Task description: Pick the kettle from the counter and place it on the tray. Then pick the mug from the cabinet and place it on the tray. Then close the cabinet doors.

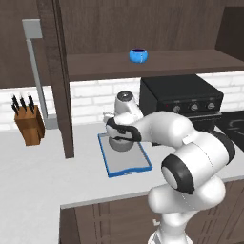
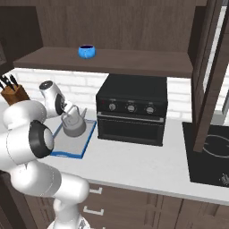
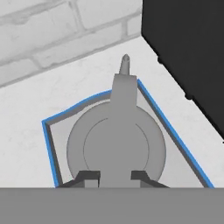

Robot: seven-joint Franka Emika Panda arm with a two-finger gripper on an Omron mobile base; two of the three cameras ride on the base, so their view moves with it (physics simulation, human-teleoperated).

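The grey kettle (image 1: 121, 143) (image 2: 74, 126) (image 3: 116, 144) is upright over the far end of the blue-rimmed tray (image 1: 129, 170) (image 2: 71, 148) (image 3: 48, 144) on the counter (image 1: 38, 181) (image 2: 134, 161). I cannot tell whether it touches the tray floor. My gripper (image 1: 119, 135) (image 2: 71, 110) (image 3: 116, 176) hangs right above it, shut on the kettle's thin arched handle. The blue mug (image 1: 138, 55) (image 2: 86, 51) stands on the shelf of the open cabinet (image 1: 190, 62) (image 2: 134, 60). Both cabinet doors (image 1: 57, 71) (image 2: 210, 67) stand swung out.
A black oven (image 1: 181, 100) (image 2: 132, 109) sits on the counter just right of the tray. At the left stands a knife block (image 1: 29, 124) (image 2: 11, 91), and a dark cooktop (image 2: 210, 152) lies at the right. The left door ends well above the counter.
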